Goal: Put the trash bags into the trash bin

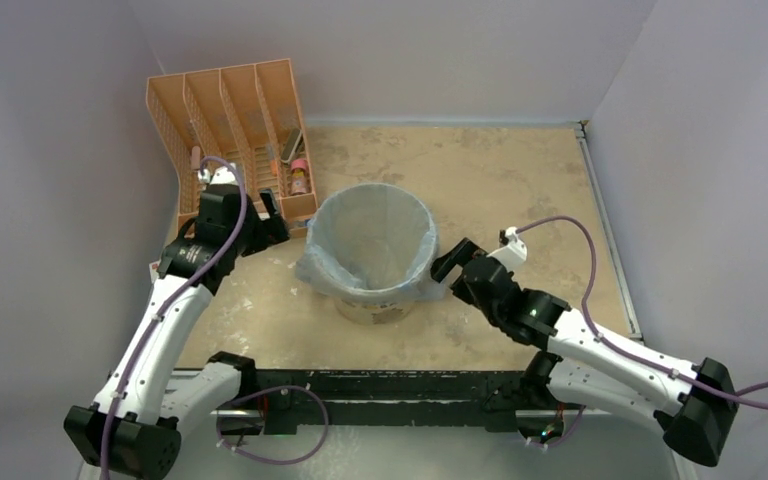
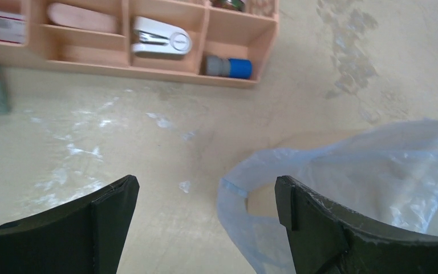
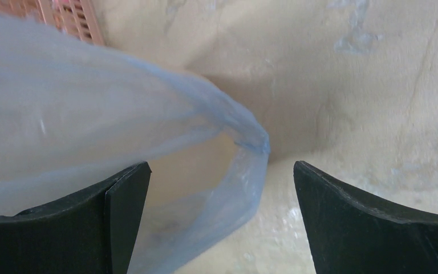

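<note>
The light-blue trash bag lines the cream trash bin in the middle of the table, its mouth folded out over the rim and hanging down both sides. My left gripper stands open just left of the bin. In the left wrist view a loop of the bag hangs by the right finger, and the left gripper holds nothing. My right gripper stands open at the bin's right side. In the right wrist view a fold of the bag hangs loose between the jaws of the right gripper.
An orange slotted rack stands at the back left, right behind my left gripper. It holds a stapler and a blue-capped item. White walls close in the table on three sides.
</note>
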